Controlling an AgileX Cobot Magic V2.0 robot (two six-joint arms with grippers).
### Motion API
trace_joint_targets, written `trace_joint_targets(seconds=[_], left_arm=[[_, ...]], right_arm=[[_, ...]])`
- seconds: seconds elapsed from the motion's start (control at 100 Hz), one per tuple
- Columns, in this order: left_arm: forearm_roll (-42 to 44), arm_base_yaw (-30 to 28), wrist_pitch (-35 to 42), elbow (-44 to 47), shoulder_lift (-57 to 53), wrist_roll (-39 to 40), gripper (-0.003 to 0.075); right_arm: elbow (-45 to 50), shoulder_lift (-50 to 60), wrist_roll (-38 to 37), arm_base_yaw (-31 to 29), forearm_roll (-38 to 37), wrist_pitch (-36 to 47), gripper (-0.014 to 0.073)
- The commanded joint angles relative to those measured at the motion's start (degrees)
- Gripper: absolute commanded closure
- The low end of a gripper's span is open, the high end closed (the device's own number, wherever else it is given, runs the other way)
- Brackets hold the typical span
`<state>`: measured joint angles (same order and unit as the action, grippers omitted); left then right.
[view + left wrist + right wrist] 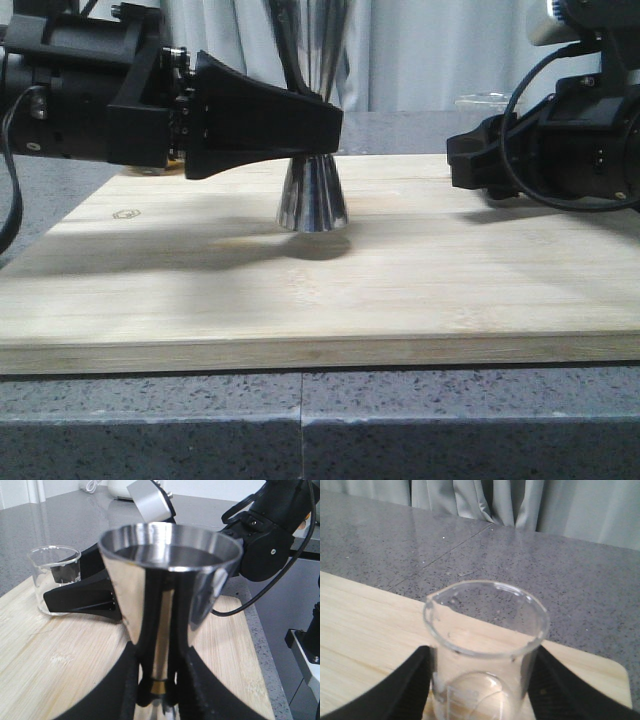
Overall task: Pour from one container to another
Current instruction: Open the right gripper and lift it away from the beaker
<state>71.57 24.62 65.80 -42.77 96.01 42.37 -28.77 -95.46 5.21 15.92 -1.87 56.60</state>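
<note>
Two robot arms work over a pale wooden board (320, 300) that lies on a grey speckled counter (300, 420). The left gripper (335, 125) reaches in from the left of the front view. Its black fingers are closed around the narrow waist of the steel jigger (312, 195), an hourglass-shaped measure standing upright near the middle of the board. In the left wrist view the thin gold band (159, 686) at the waist sits right between the fingers, and the jigger's open upper cup looks level and round.

The right gripper (480, 680) is at the right side of the board. Its two black fingers (400, 690) sit on either side of the glass beaker (485, 630), a small clear vessel with a plain round rim. The fingers look touching or very nearly touching the glass, but the pictures do not show whether they are still squeezing it. The beaker stands upright on the board, well apart from the jigger. Whether it holds any liquid is hard to tell.

The step in hand appears to be letting go of the beaker. To do it well, the right gripper should grip firmly but gently, since glass is slippery. The left gripper should hold the jigger upright.
</note>
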Motion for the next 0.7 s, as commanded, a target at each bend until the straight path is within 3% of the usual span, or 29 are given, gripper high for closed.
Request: trace_joint_targets(seconds=[0.0,0.25,0.69], left_arm=[[-2.6,0.5,12.3,-1.2,-2.6,0.5,0.0739],[-2.5,0.5,12.3,-1.2,-2.6,0.5,0.0739],[-2.5,0.5,12.3,-1.2,-2.6,0.5,0.0739]], right_arm=[[-0.8,1.8,0.1,-0.3,0.0,5.8,0.0237],[-0.8,1.9,-0.6,-0.3,0.0,5.3,0.0139],[-0.3,3.6,-2.9,-0.3,0.0,1.0,0.0091]])
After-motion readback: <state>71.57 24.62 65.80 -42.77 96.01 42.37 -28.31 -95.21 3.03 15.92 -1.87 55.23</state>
